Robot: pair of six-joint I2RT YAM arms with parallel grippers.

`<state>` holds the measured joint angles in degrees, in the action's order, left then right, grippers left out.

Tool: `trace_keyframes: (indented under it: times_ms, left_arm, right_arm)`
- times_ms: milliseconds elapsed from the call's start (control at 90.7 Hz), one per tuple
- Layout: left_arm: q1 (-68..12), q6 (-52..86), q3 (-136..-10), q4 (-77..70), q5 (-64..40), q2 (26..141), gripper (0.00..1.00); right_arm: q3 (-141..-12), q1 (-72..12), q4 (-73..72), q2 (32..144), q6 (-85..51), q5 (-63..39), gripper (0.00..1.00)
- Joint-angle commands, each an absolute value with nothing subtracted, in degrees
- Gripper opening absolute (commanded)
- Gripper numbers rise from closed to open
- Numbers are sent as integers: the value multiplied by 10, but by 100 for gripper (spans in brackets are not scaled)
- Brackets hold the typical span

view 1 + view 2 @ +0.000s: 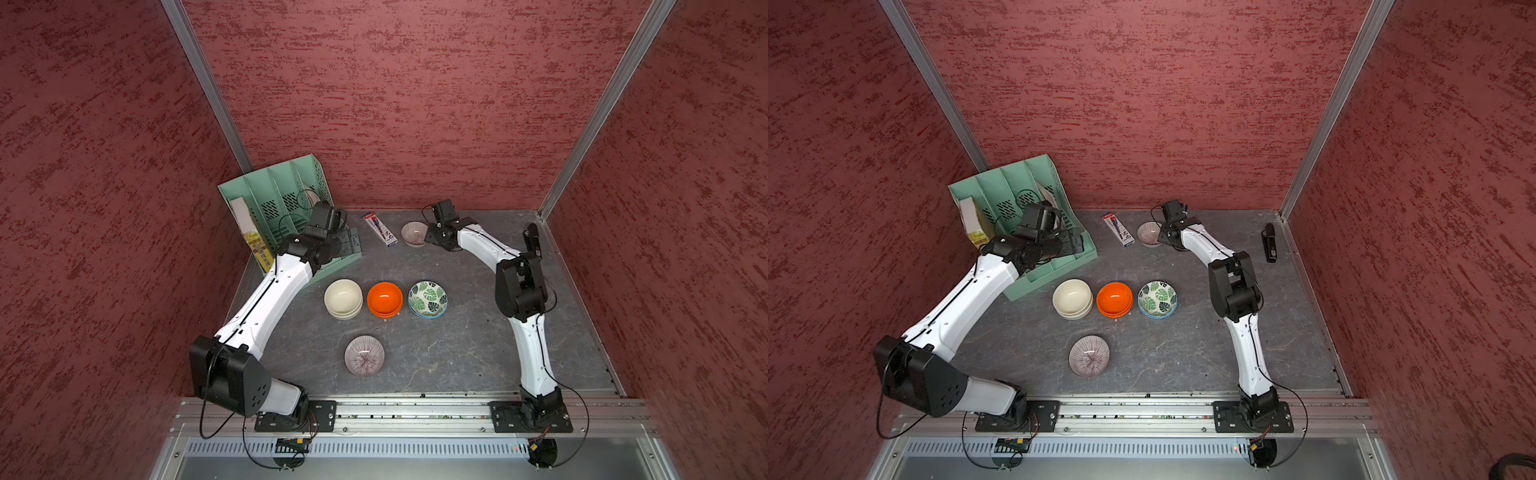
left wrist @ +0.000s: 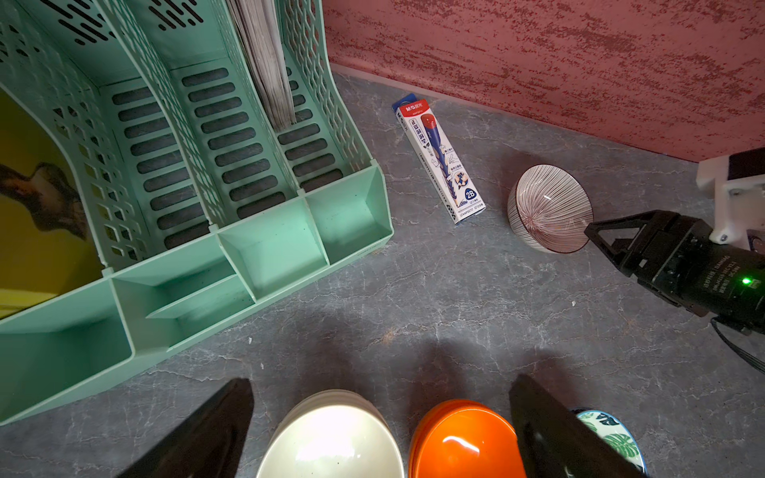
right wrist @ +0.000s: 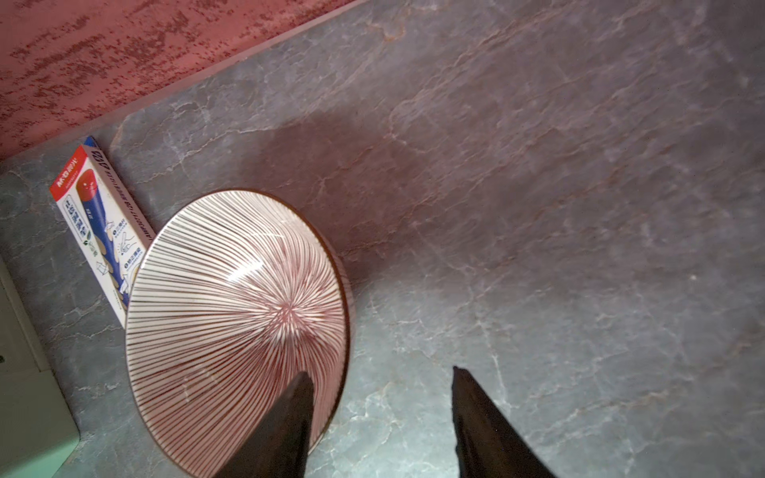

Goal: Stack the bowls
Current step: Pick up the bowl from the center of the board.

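Straddling rim of lined bowl (image 3: 232, 298) near table's (image 1: 457, 353) back edge with right gripper (image 3: 379, 371), jaws apart. Holding left gripper (image 2: 381, 378) wide open near cream stack (image 1: 343, 298), orange stack (image 1: 385, 299). Showing only rims of lower bowls (image 1: 343, 315); leaf stack (image 2: 612, 434) part hidden behind finger (image 2: 559, 434). Second lined bowl (image 1: 364, 355) toward front edge.

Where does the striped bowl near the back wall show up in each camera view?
Both top views: far striped bowl at back centre.
Left wrist: bowl beside pencil box.
Right wrist: bowl close up, right gripper straddling its rim.
Shared landmark: pencil box, in every view.
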<state>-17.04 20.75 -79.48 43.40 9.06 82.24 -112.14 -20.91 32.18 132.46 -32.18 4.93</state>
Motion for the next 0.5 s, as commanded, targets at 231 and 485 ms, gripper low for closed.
trace_keyframes:
  times_ms: [231, 485]
  left_arm:
    - [-161, 211, -784, 410, 74, 831, 100]
    - [-157, 207, -781, 412, 76, 823, 100]
  right_arm:
    - [-1150, -211, 304, 1349, -329, 20, 55]
    - [-1159, -210, 275, 1367, -343, 14, 40]
